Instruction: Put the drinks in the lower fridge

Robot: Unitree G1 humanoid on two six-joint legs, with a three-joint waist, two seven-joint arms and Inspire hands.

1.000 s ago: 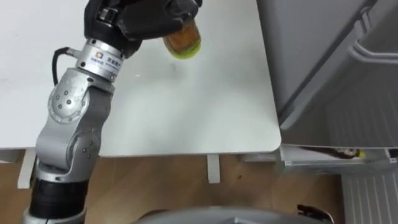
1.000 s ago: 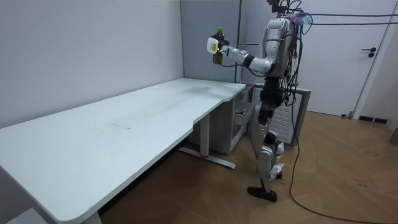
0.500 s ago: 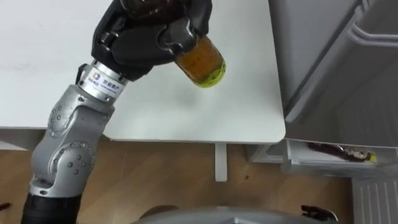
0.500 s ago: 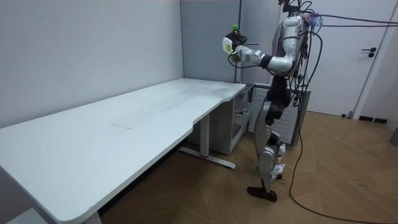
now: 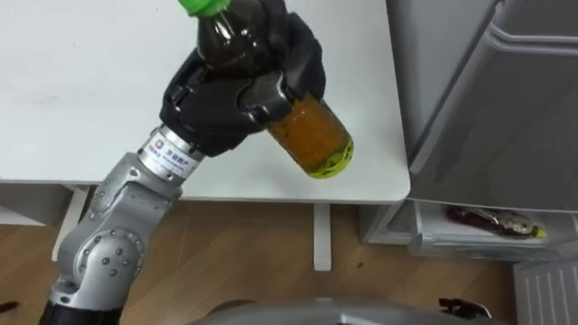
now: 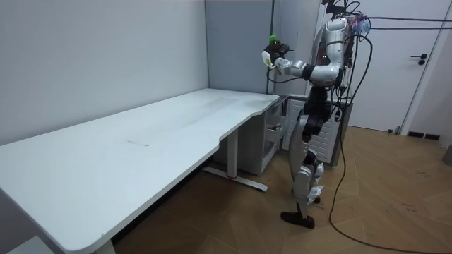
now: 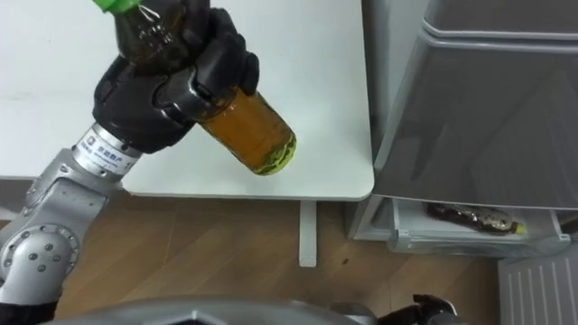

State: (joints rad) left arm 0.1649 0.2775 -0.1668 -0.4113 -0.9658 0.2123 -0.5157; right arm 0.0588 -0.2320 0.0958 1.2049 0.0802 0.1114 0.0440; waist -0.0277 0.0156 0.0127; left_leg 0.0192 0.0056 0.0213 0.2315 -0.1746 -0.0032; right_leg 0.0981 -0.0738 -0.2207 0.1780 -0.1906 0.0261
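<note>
My left hand is shut round a drink bottle with amber liquid and a green cap. The bottle is tilted, cap toward the upper left, base down to the right, held in the air above the white table's near right corner. In the room view I stand at the table's far end with the bottle raised at chest height in the left hand. To the right stands the grey fridge. Low beside it an open drawer or shelf holds a dark bottle lying flat.
The table's rounded corner lies just under the bottle. Wooden floor shows below the table edge, with a white table leg. A door stands in the room's far right wall.
The left hand has swung the bottle toward the table corner, so its green cap now shows. In the room view my upper body has moved back, away from the table.
</note>
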